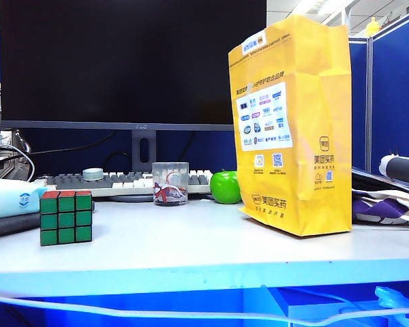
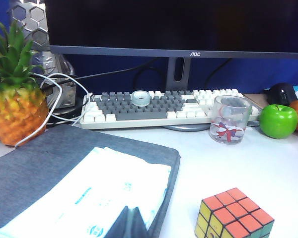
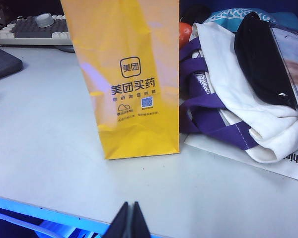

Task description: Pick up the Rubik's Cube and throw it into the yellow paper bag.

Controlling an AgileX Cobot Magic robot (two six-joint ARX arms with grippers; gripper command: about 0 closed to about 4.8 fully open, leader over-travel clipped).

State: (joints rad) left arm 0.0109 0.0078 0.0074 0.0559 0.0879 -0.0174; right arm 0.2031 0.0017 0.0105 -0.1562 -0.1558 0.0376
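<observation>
- Nothing of the task was judged to have been done: the Rubik's Cube (image 1: 66,218) was seen resting on the white surface (image 1: 191,252) at the near left, untouched, with its green face toward the exterior camera and its red face up.
- The yellow paper bag (image 1: 291,129) was found standing upright on the right of the surface, well apart from the cube, with its mouth at the top; whether the mouth was open wide could not be told.
- Between the two, farther back, a clear cup (image 1: 170,183) and a green apple (image 1: 225,187) were seen in front of a keyboard (image 1: 123,181); neither blocked a straight path over the surface from cube to bag.
- The left hand (image 2: 130,223) was seen only as dark fingertips pressed together at the near edge of its wrist view; it was closed completely and nothing was held in it. It was placed near the cube, with the cube off to its right and a grey pad (image 2: 49,163) ahead of it.
- The right hand (image 3: 129,220) was likewise seen with its fingertips together and empty, held back at the near edge of the surface, in front of the bag's base.
- All steps were judged to remain: a hand had to be opened, brought over the cube, closed on it, lifted above the bag's tall rim, and the cube released inside.
- The bag's height and light paper were judged a risk: it could be tipped if struck.
</observation>
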